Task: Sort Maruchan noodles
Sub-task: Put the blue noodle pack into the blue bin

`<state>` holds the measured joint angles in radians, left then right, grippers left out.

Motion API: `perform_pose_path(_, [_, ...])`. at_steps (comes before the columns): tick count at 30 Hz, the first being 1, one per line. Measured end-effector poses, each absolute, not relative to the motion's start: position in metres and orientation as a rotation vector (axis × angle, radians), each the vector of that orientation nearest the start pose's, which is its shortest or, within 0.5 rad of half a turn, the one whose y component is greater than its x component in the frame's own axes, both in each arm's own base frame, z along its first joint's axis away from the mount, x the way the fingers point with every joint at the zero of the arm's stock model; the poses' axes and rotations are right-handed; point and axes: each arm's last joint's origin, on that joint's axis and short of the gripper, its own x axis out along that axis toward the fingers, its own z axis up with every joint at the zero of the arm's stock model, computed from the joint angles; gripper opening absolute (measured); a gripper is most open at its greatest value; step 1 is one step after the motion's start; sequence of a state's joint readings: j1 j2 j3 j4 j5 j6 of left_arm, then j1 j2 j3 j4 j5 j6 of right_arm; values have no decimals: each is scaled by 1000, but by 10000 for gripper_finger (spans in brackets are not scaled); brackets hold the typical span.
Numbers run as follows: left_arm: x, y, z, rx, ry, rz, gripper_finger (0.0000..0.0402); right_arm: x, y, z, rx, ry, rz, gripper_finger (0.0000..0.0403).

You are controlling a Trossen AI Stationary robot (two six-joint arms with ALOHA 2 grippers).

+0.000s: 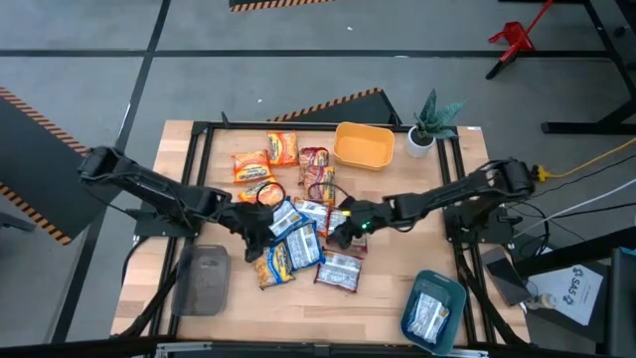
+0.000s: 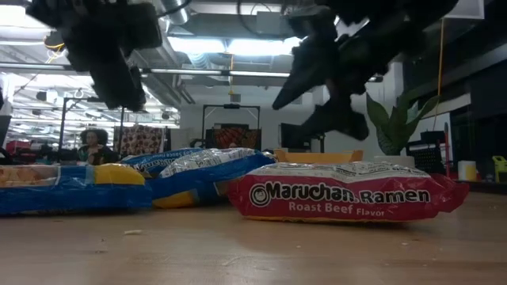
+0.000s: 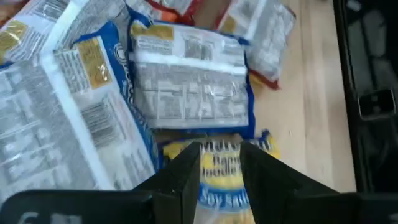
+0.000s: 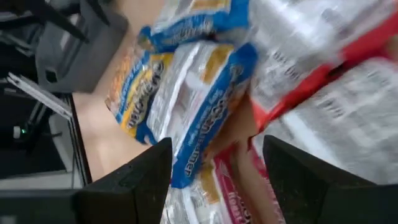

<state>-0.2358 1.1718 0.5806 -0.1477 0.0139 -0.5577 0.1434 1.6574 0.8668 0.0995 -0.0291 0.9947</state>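
While both arms reach in over the table's middle, things stand thus:
Left gripper (image 1: 260, 227): above the pile's left side, fingers a narrow gap apart, holding nothing.
Right gripper (image 1: 341, 231): over the pile's right side, fingers partly open.
Maruchan noodles (image 1: 296, 239): heaped mid-table; one packet (image 1: 430, 314) in the teal tray (image 1: 412, 288).
Grey tray (image 1: 204, 280): front left.
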Motion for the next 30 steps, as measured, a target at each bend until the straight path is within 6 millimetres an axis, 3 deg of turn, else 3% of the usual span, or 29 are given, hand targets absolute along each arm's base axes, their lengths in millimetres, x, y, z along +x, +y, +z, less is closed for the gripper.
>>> perform_pose_path(6, [235,-65,173,-466,725,-13,86,349,57,167,884,733,-162,237])
perform_pose_path(15, [269,-79,142,-464,802,71,56,350,55,166,861,705,-212,237])
perform_pose_path(30, [269,-80,131,-474,831,136,54,354,54,167,853,635,-236,237])
